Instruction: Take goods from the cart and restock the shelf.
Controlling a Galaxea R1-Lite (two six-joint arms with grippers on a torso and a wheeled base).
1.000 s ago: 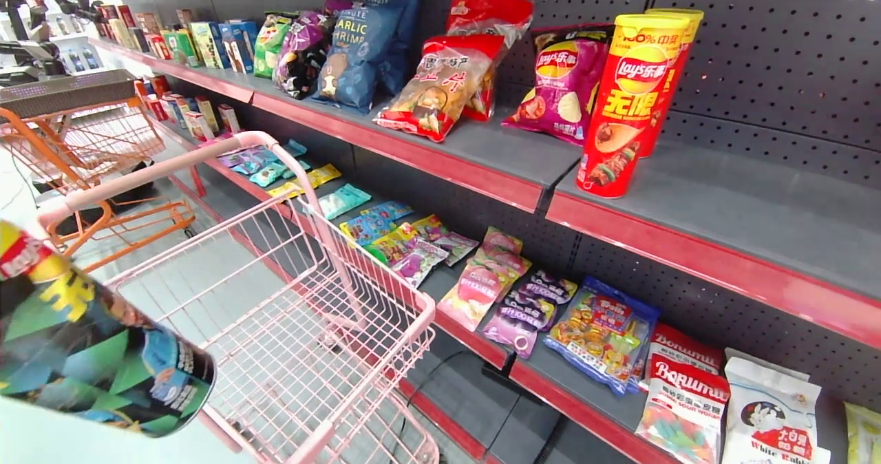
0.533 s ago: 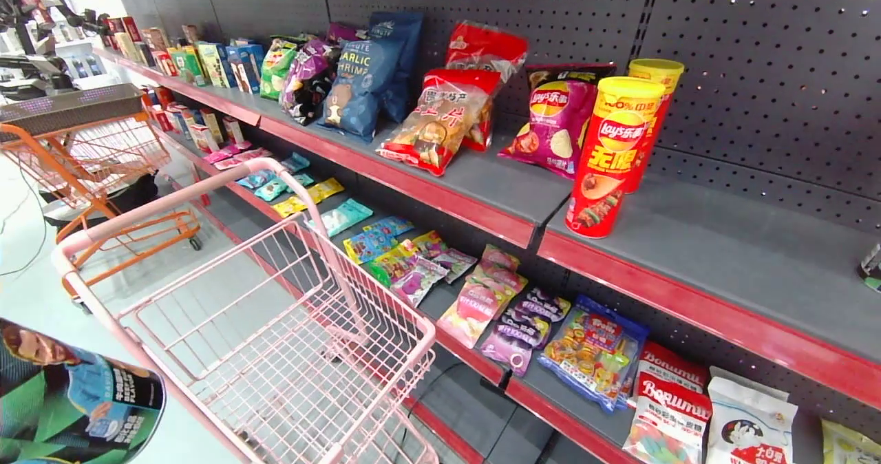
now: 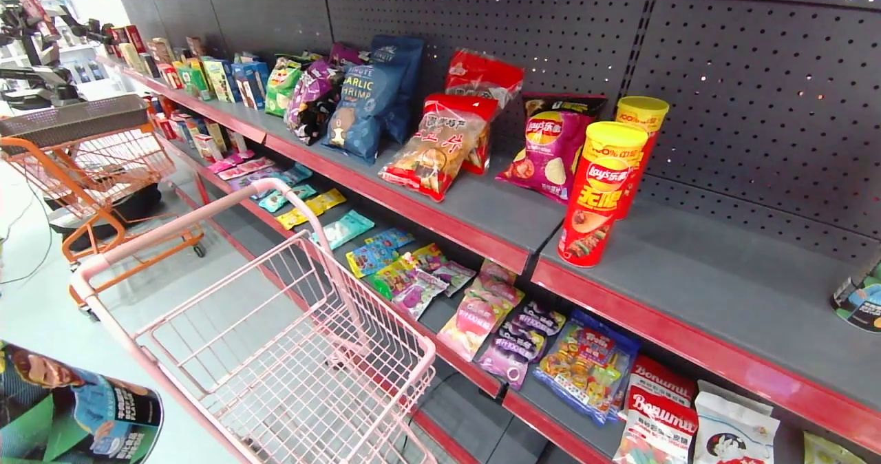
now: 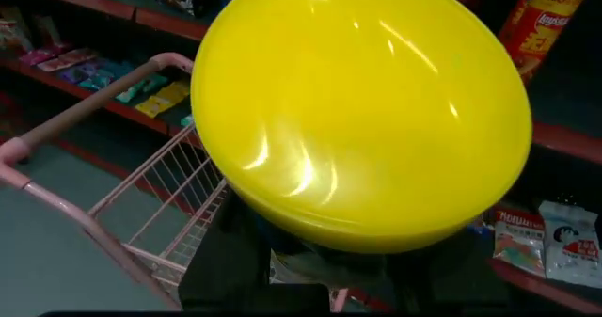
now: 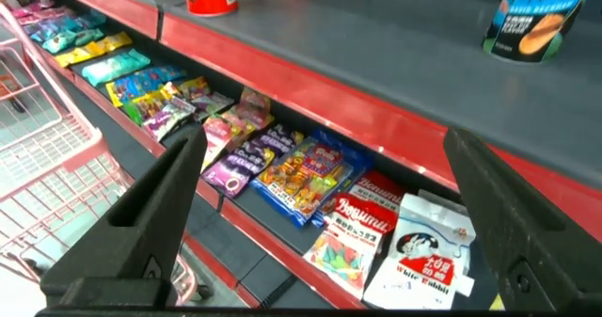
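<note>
Looks like the carry step: left end effector (image 4: 310,277) clamped on the chip can (image 3: 69,409) at 7 o'clock, right end effector (image 5: 324,140) open and empty, next it needs standing on the shelf (image 3: 688,271) around 3 o'clock.

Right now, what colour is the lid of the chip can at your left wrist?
Bright yellow; the lid of the chip can shows best in the left wrist view.

Right end effector (image 5: 326,138): two matte black fingers (image 5: 141,223), broad at base, tapering toward blunt tips, flat angular faces, smooth surface.
</note>
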